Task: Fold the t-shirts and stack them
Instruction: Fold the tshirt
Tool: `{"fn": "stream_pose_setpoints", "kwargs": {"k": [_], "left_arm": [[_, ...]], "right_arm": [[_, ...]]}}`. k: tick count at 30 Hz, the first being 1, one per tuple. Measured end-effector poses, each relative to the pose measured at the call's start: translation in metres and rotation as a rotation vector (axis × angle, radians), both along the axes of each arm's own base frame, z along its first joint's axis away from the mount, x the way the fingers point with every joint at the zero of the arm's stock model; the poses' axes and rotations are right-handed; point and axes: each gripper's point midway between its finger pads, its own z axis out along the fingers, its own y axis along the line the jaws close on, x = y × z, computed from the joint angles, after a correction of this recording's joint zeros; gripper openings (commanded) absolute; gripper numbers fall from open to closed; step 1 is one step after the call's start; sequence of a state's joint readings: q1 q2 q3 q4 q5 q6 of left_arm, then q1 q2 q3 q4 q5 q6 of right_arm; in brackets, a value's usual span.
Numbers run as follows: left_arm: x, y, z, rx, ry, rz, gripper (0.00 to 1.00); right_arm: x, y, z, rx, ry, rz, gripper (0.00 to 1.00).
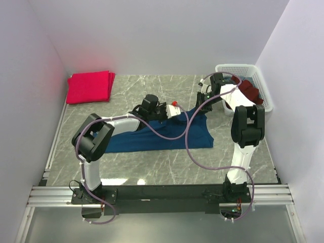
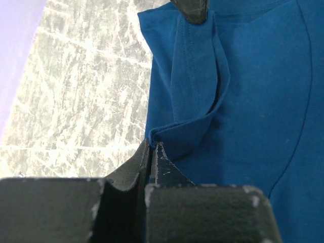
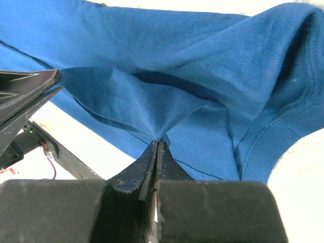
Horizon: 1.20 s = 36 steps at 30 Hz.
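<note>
Navy t-shirt (image 1: 132, 142), partly behind arms (image 1: 121, 123), in tight pinch of left hand (image 2: 152, 148) and right hand (image 3: 157, 143)

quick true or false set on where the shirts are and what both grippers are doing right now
1. The left gripper is shut on a fold of the blue t-shirt. True.
2. The right gripper is open and holds nothing. False: it is shut on a pinch of the blue t-shirt.
3. The folded pinkish-red shirts lie at the far left corner of the table. True.
4. The white basket is empty. False: a maroon shirt lies in it.
5. The blue t-shirt is stacked on the pinkish-red shirts. False: it lies mid-table, apart from them.
</note>
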State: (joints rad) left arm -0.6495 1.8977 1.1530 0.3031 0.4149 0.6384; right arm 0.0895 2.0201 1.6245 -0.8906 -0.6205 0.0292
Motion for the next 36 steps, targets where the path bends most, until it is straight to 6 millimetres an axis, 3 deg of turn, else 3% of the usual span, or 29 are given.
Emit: {"fn": "stream_pose_setpoints", "kwargs": {"k": [8, 16, 21, 26, 30, 32, 34, 35, 36], "left_arm": [[0.0, 0.0, -0.011, 0.014, 0.004, -0.011, 0.01], [-0.019, 0.014, -0.031, 0.06, 0.012, -0.036, 0.01], [-0.031, 0.016, -0.027, 0.056, 0.007, -0.063, 0.01], [-0.048, 0.007, -0.015, 0.045, -0.01, -0.108, 0.01], [-0.064, -0.001, -0.018, 0.052, 0.001, -0.153, 0.01], [-0.071, -0.001, -0.024, 0.071, 0.019, -0.17, 0.04], [-0.076, 0.001, -0.031, 0.094, 0.032, -0.184, 0.13], [-0.079, 0.003, -0.035, 0.107, 0.042, -0.189, 0.24], [-0.08, 0.004, -0.038, 0.116, 0.047, -0.192, 0.29]], "right_arm": [[0.004, -0.001, 0.004, -0.01, -0.014, -0.002, 0.0], [-0.002, -0.006, 0.0, -0.035, 0.0, 0.016, 0.0], [-0.013, -0.011, -0.01, -0.063, 0.028, 0.032, 0.0], [-0.024, -0.015, -0.019, -0.084, 0.062, 0.046, 0.0], [-0.031, -0.019, -0.027, -0.107, 0.082, 0.051, 0.0], [-0.035, -0.022, -0.031, -0.12, 0.09, 0.056, 0.0], [-0.04, -0.024, -0.035, -0.132, 0.101, 0.058, 0.0], [-0.042, -0.025, -0.037, -0.138, 0.107, 0.061, 0.01], [-0.044, -0.026, -0.039, -0.143, 0.11, 0.063, 0.07]]}}
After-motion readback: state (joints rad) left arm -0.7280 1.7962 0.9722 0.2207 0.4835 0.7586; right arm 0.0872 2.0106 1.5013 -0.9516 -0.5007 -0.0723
